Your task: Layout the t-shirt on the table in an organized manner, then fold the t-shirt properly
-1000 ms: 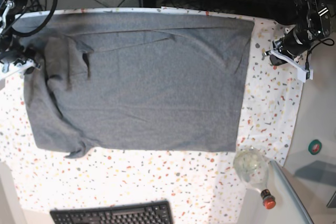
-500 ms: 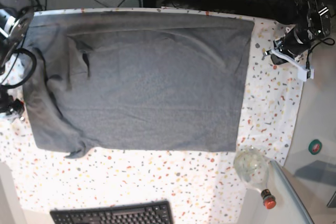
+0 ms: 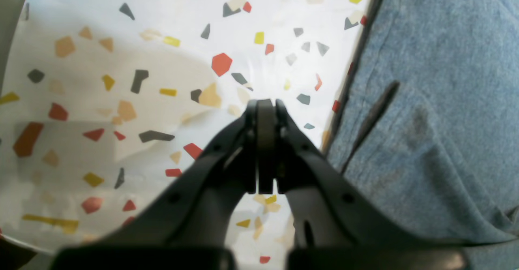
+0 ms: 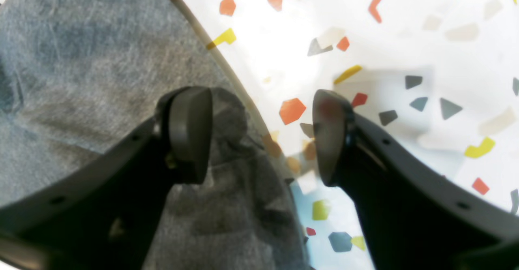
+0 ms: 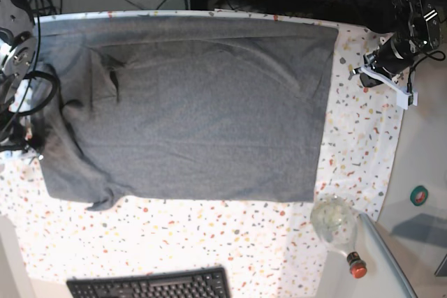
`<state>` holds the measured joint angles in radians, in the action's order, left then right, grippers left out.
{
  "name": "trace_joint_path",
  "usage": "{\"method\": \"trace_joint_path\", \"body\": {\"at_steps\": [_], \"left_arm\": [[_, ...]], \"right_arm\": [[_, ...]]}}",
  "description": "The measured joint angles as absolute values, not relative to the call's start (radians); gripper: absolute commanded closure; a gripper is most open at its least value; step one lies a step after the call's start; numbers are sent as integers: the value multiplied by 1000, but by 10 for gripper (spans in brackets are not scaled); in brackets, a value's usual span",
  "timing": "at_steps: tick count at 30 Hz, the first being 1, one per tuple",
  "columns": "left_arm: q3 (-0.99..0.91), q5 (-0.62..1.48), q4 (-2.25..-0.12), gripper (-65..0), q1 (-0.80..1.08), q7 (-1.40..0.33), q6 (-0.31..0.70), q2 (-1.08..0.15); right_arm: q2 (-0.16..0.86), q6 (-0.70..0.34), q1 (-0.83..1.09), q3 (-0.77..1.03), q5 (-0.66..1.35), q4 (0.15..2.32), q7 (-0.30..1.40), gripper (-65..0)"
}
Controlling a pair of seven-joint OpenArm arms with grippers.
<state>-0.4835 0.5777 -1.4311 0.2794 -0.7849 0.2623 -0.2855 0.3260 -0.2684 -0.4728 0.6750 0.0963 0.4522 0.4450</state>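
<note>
- Overhead, far left of base view: right arm's pincer (image 4: 261, 136) sits at the t-shirt's (image 5: 188, 109) left edge, jaws apart w/ nothing between them. Wrist view shows one fingertip (image 4: 188, 134) over grey fabric, the other over bare speckled cloth, so the shirt's hem runs btwn the two.
- Key relation: garment lies to one side of that pincer and directly under it; the edge is straddled, not gripped. Right arm looks the nearer one to the bunched sleeve at the lower-left corner.
- Centre: t-shirt spread on the table (image 5: 209, 239), long axis running left-right across base view, mostly flat. A crease shows near the collar end at left, and the lower-left corner is rumpled. Layout appears nearly done; fold not yet begun.
- Right: left arm's pincer (image 3: 265, 108) is closed on nothing, tips pressed together over bare table just beside the shirt's right hem, not touching fabric as far as wrist view shows.
- Lower right: a clear bottle (image 5: 336, 225) w/ red cap lies on its side at the table corner, right beside the shirt's corner; contents can't be made out.
- Bottom edge: black keyboard (image 5: 150, 284) partly in shot, clear of the garment.
- Judgement: next move prob. hinges on the right pincer closing on the hem it straddles; risk is pinching the tablecloth along w/ the shirt.
</note>
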Motion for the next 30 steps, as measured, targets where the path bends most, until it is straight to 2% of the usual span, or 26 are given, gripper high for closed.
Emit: {"method": "trace_joint_path", "body": {"at_steps": [4,5,11,14,18,22,23,24,25,26,30], "left_arm": [[-482,578,-1431,0,279,-786,263,-291],[-482,578,-1428,0,279,-785,265,-300],[-459,578,-1309,0,227,-781,265,-340],[-411,576,-1268,0,182,-782,262,-360],[-389,579,-1274,0,122,-783,265,-357],[-389,574,-1265,-377,19,-781,265,-353],[-386,579,-1260,-457,-10,-777,264,-350],[-364,573,-1248,-508,-41,-774,264,-347],[-328,576,-1223,-550,-75,-773,260,-348],[-291,574,-1191,-559,-106,-774,265,-342],[-152,581,-991,-561,-231,-776,266,-296]], "right_arm": [[318,-269,-472,675,100,452,452,-29],[315,-268,-471,675,101,453,453,0],[310,-269,-470,676,98,480,479,0],[299,-269,-454,676,99,580,550,0],[226,-273,-383,674,102,830,611,0],[162,-270,-298,674,95,1058,711,0],[151,-272,-286,674,94,1110,733,0],[146,-274,-281,674,98,1150,744,0],[139,-273,-278,674,99,1186,757,0],[136,-273,-276,675,99,1214,758,0],[115,-277,-270,673,103,1283,791,0]]}}
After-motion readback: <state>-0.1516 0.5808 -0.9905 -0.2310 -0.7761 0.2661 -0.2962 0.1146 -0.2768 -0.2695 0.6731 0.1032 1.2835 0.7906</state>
